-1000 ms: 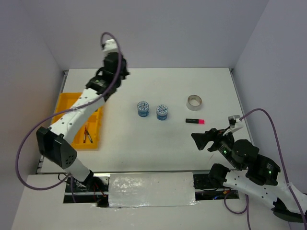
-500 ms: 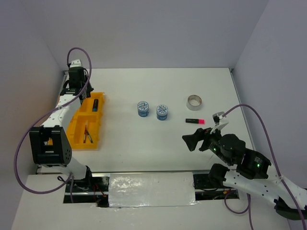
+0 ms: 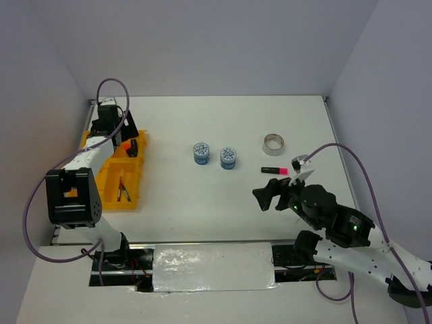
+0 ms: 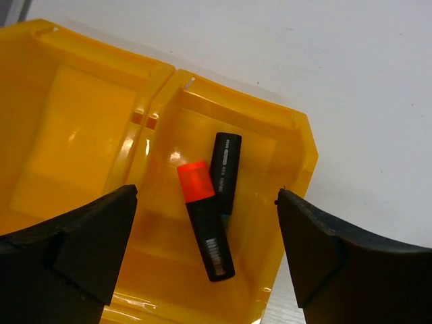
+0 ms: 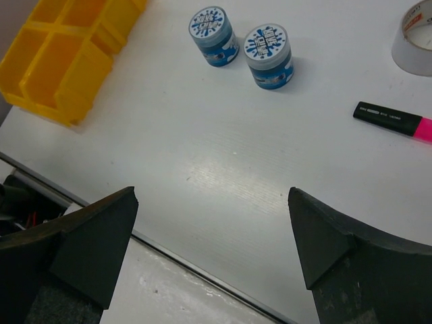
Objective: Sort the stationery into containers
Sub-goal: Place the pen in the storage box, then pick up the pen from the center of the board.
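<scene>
My left gripper (image 3: 128, 137) (image 4: 206, 196) hangs open over the far right compartment of the yellow tray (image 3: 106, 178) (image 4: 81, 135). An orange-capped highlighter (image 4: 206, 229) lies loose in that compartment, against a second black highlighter (image 4: 226, 165). Thin pens (image 3: 122, 190) lie in a nearer compartment. On the table are two blue-white lidded tubs, a silvery tape ring (image 3: 273, 144) (image 5: 413, 42) and a pink-ended highlighter (image 3: 275, 171) (image 5: 395, 120). My right gripper (image 3: 268, 194) (image 5: 213, 192) is open and holds nothing, raised above the table's near right part.
Grey walls close in the white table at the back and both sides. The tray (image 5: 54, 74) sits at the left edge. A metal strip runs along the near edge, with cables and the arm bases in front of it.
My left arm swung from the table's back down to the tray and opened; the orange highlighter now lies in the compartment. My right gripper moved left and forward and opened a little wider.
</scene>
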You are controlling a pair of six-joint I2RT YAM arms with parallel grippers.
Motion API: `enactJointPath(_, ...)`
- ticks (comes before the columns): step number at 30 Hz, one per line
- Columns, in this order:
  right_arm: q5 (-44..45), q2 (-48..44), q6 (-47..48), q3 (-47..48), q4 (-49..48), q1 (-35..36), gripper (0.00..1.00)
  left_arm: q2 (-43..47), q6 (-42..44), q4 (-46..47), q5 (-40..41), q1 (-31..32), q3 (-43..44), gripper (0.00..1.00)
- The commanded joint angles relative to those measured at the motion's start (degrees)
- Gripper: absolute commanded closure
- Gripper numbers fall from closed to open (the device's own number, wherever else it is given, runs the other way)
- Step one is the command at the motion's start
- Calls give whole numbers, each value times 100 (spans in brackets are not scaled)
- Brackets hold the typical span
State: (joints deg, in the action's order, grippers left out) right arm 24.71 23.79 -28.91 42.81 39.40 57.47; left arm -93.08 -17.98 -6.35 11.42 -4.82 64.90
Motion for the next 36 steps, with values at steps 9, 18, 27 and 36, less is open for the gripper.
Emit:
enactJointPath(9, 280, 1346, -870, 307, -407, -1246, 0, 1789, -297, -1209, 430, 278, 883, 1)
enactJointPath(18, 614, 2577, -2830, 404, -459, -2747, 0, 4498, 13, -2091, 143, 2090, -230, 1)
enactJointPath(27, 473, 4492, -4921, 842, 127, -4437, 2, 6758, 101, -2002, -211, 2125, -2210, 1)
enactJointPath(36, 103, 6829, -5397, 1976, 489, -4921, 7, 6566, 137, -2028, -307, 2170, -2201, 1)
